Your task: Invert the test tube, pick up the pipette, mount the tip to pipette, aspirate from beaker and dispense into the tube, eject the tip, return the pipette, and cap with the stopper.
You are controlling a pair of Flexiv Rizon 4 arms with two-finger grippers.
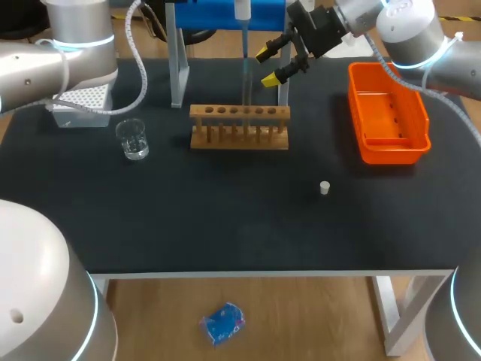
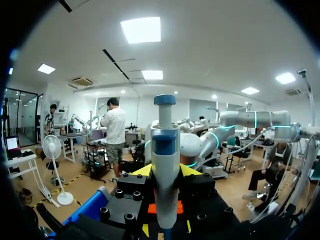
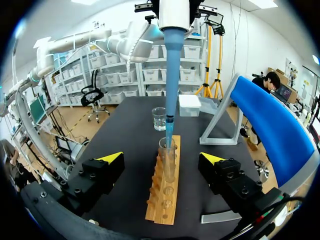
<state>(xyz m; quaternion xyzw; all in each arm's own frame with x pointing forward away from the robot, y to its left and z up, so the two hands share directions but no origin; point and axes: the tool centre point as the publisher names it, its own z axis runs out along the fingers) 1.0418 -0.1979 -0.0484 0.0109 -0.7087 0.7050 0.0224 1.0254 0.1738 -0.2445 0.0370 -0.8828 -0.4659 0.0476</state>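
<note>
Pipette (image 2: 165, 150) hung clamped in our left gripper (image 2: 165, 172), its tip (image 3: 169, 129) inside the test tube (image 3: 168, 162) ahead of our wide-open right gripper (image 3: 161, 159). We judged it light, rigid, best held mid-barrel.

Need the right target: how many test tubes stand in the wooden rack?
1. The test tube stands in the rack, directly under the pipette; the rack's other holes look empty.
</note>
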